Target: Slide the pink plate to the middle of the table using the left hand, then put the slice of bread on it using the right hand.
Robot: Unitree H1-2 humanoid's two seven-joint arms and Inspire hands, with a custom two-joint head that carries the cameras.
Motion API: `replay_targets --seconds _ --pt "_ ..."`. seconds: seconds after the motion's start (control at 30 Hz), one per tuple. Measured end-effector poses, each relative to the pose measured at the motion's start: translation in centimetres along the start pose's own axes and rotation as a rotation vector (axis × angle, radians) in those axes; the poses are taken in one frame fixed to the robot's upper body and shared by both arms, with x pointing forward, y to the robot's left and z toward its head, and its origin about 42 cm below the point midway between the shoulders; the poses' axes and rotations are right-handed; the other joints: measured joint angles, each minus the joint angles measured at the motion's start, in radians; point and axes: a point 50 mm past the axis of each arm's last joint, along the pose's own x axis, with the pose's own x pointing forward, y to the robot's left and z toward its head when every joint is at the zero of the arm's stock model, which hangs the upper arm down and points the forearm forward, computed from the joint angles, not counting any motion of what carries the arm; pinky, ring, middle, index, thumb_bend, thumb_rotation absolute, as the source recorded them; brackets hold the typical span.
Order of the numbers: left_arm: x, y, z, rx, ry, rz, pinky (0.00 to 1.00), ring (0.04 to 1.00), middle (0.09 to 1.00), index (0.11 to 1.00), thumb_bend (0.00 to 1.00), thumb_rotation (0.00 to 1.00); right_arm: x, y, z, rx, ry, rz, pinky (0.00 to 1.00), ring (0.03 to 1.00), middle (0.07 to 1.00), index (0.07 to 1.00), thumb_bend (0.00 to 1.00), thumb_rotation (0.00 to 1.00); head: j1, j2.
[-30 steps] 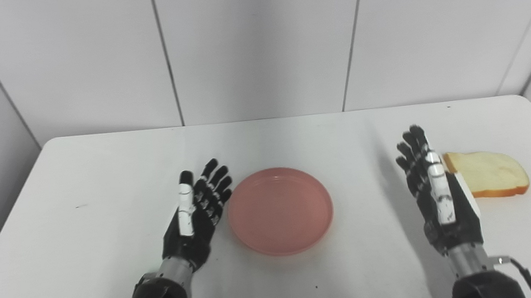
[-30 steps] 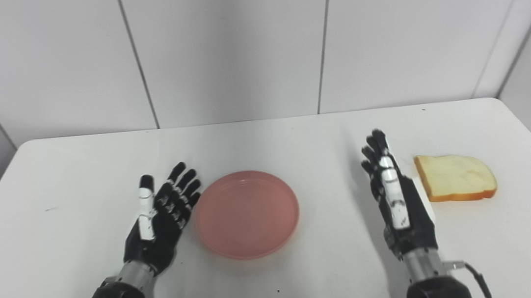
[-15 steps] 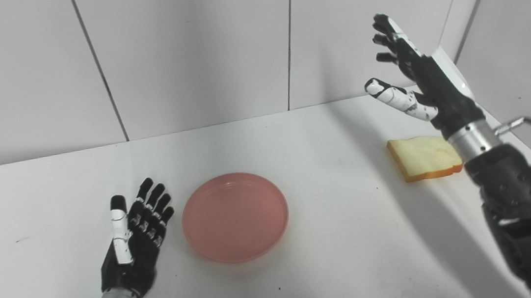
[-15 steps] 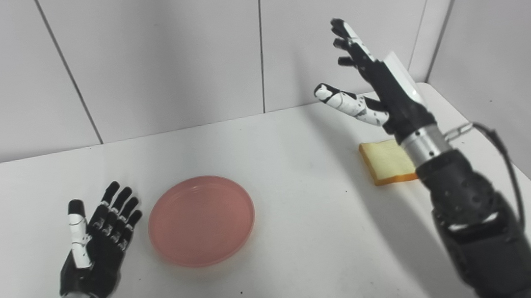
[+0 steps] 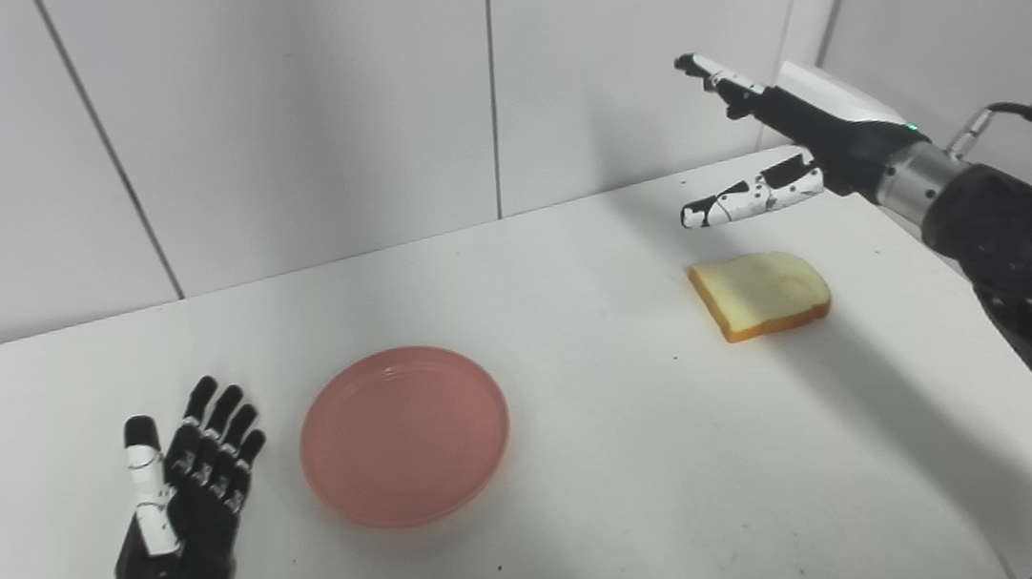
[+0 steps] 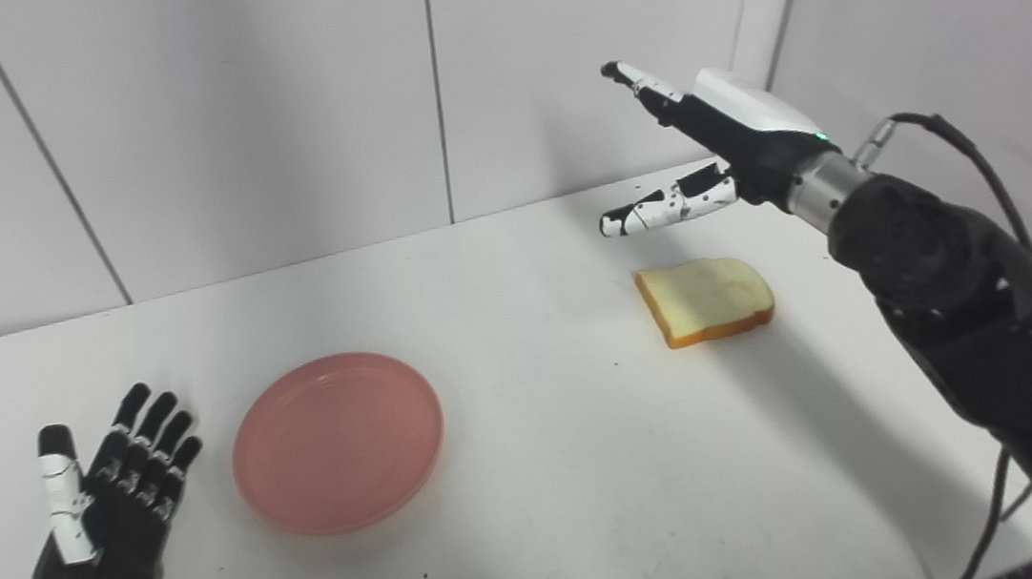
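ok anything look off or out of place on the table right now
Nothing stands out. The pink plate sits flat and empty, the bread slice lies whole on the table, nothing spilled. The left hand rests open beside the plate; the right hand hovers open above the bread.

White table (image 5: 599, 530) seen spanning foreground, few small dark specks scattered on surface. Pale panelled wall (image 5: 296, 111) seen behind, divided by vertical seams.

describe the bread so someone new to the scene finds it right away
Start at the white table and look to its right side, beyond the pink plate. Below the raised right hand lies the slice of bread, flat, pale with a golden-brown crust, the only food there.
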Motion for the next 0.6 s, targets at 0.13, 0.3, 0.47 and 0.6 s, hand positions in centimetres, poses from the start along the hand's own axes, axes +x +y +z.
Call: replay_targets --seconds 0.13,0.3,0.47,0.6 --pt "0.0 0.2 0.0 -0.012 -0.002 0.000 1.00 0.992 0.982 0.971 0.78 0.98 1.5 1.0 -1.5 -0.069 0.095 0.108 0.86 0.950 0.976 1.000 1.00 0.42 -0.015 0.003" --pt "-0.1 0.3 0.1 -0.024 -0.001 -0.016 1.00 0.992 0.983 0.977 0.77 0.97 2.8 1.9 -3.0 -0.103 0.173 0.172 0.85 0.956 0.990 1.000 1.00 0.41 -0.023 0.006" --pt "-0.2 0.5 0.3 -0.026 0.009 -0.015 1.00 0.987 0.981 0.973 0.77 0.96 3.9 3.0 -3.6 -0.164 0.213 0.249 0.94 0.997 1.000 1.000 1.00 0.44 -0.048 0.009" --pt "-0.3 0.9 0.5 -0.023 0.007 -0.008 1.00 0.989 0.986 0.979 0.76 0.97 4.6 4.0 -4.8 -0.223 0.260 0.315 0.97 1.000 1.000 1.000 1.00 0.43 -0.037 0.014"
